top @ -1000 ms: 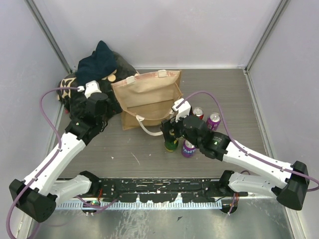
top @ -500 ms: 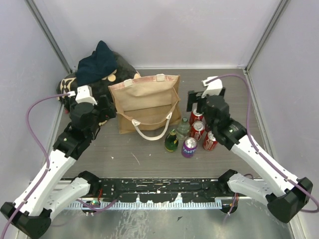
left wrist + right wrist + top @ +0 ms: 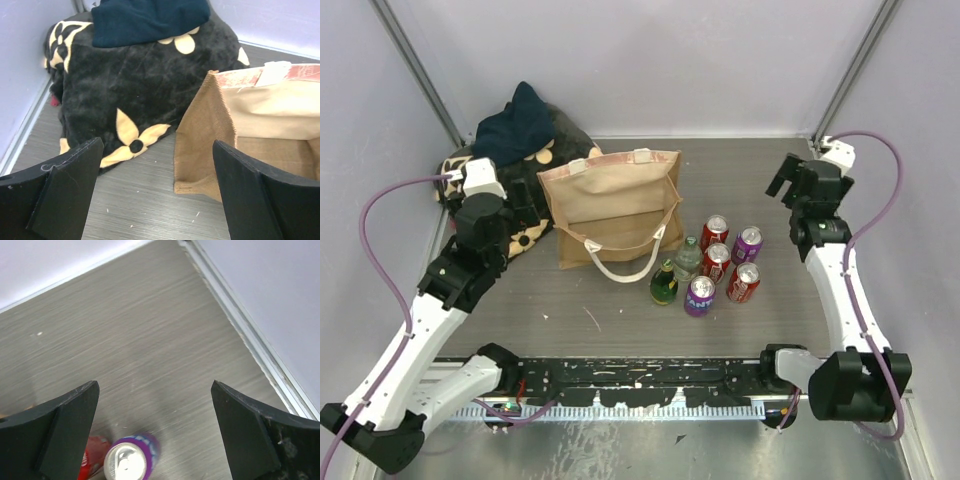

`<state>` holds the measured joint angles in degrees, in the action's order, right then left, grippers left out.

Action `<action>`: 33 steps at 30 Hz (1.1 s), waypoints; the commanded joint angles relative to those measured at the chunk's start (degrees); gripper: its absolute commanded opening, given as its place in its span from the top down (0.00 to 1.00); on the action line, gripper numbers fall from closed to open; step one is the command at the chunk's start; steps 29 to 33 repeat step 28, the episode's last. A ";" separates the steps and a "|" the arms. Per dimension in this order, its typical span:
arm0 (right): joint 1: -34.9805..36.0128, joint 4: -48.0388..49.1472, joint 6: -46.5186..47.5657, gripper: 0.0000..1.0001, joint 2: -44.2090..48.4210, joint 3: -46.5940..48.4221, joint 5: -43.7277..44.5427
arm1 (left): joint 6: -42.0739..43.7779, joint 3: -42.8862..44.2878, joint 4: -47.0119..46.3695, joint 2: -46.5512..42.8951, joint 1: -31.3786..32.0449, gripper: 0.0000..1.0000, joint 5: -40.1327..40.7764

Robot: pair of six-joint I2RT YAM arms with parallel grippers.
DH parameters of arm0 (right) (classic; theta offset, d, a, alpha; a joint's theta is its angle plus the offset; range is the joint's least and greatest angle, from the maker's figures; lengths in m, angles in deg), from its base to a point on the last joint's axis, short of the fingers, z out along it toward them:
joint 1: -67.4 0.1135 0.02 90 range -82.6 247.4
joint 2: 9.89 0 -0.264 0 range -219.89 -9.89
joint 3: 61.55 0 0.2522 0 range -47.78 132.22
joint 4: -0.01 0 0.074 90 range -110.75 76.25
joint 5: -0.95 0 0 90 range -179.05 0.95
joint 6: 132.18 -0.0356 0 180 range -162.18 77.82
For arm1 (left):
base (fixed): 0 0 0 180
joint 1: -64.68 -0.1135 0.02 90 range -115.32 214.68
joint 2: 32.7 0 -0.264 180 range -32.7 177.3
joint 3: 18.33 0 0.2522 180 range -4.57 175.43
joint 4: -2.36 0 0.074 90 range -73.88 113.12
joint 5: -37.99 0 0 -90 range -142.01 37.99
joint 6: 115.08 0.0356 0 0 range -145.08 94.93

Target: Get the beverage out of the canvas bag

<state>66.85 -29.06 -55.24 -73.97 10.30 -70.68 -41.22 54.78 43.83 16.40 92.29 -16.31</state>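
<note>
The tan canvas bag (image 3: 615, 205) stands upright at the back centre, its cream handle looped down its front. In the left wrist view its left corner (image 3: 205, 145) shows. Several beverages stand on the table to its right: red cans (image 3: 718, 262), purple cans (image 3: 748, 243) and two bottles (image 3: 664, 284). My left gripper (image 3: 523, 203) is open and empty, just left of the bag; in the left wrist view (image 3: 155, 200) the black cushion's edge, some table and the bag's corner lie between its fingers. My right gripper (image 3: 786, 180) is open and empty at the back right, above a purple can (image 3: 131, 462).
A black cushion with beige flower prints (image 3: 525, 195) lies in the back left corner, with a navy cloth (image 3: 515, 125) on top. It also shows in the left wrist view (image 3: 125, 85). The right wall's edge (image 3: 250, 335) runs close to my right gripper.
My right arm has swung from the cans up and away to the back right corner, empty. My left arm has drawn back a little. The bag still stands upright, with the same cans beside it.
</note>
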 commanded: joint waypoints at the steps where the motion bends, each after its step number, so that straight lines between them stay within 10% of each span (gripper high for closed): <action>1: -7.93 -1.55 -6.09 0.00 -0.73 2.45 -1.72 | 1.54 -1.40 -0.85 -1.24 -0.20 0.02 4.07; 33: -13.50 -0.60 -9.14 0.00 4.61 -3.83 6.35 | 1.66 -9.28 -1.95 -9.14 -0.28 0.02 7.41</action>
